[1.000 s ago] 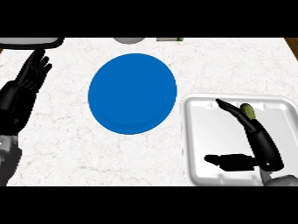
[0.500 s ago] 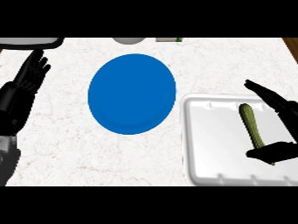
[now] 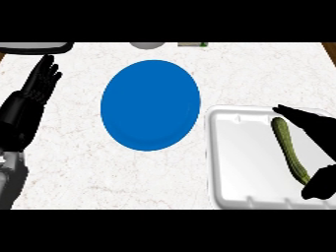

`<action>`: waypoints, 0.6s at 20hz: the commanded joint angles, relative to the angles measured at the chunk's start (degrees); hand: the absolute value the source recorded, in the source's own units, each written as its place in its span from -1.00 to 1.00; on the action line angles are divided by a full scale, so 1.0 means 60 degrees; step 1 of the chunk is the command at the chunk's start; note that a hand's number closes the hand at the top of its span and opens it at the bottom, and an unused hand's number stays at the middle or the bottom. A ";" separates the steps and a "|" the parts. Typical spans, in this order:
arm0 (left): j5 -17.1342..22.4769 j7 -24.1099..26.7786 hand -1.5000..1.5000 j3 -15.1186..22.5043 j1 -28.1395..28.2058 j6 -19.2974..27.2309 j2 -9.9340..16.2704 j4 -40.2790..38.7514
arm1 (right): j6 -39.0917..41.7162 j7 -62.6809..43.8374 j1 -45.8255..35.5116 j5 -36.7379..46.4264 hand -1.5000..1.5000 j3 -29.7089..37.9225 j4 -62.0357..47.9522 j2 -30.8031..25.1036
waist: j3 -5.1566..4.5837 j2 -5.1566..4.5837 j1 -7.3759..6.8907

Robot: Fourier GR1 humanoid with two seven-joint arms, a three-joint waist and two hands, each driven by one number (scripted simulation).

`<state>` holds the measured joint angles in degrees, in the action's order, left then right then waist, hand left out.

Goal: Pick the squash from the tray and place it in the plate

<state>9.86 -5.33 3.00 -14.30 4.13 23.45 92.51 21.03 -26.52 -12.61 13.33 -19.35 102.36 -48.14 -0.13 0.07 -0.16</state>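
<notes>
Now the squash [image 3: 289, 149] lies lengthwise in the white tray [image 3: 237, 162] at the right, toward its right side. Just right of it sits the right hand [image 3: 329, 138], spread and holding nothing, fingertips just by the squash's far end, thumb near its near end. Left of the tray lies the blue plate [image 3: 151, 104]. At the far left, the left hand [image 3: 26, 106] rests relaxed.

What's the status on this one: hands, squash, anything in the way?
Right hand open beside squash, not gripping. Squash lying in white tray. Left hand open, resting at left. Blue plate bare, path unobstructed.
</notes>
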 commanded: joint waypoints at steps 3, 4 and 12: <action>-0.0158 0.0199 0.00 -0.0407 -0.0303 -0.0302 -0.0194 -0.0479 | 0.0846 -0.0933 -0.0338 0.0914 -1.00 -0.0153 -0.0371 0.0844 | 0.0020 -0.0018 0.0010; -0.0147 0.0314 0.00 -0.0486 -0.0722 -0.0503 -0.0161 -0.1236 | 0.1297 -0.0794 -0.0510 0.0600 -1.00 0.0335 -0.0432 0.0420 | 0.0019 -0.0025 0.0051; -0.0426 0.0450 0.00 -0.0620 -0.0506 -0.0555 -0.0473 -0.1000 | 0.1087 -0.0628 -0.0272 0.2659 -1.00 -0.0239 -0.1885 0.1280 | 0.0022 -0.0024 0.0025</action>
<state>8.57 -4.93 -0.48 -17.57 1.05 21.99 88.72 26.30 -31.39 -14.94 25.96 -20.63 94.66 -41.20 -0.01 -0.04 -0.11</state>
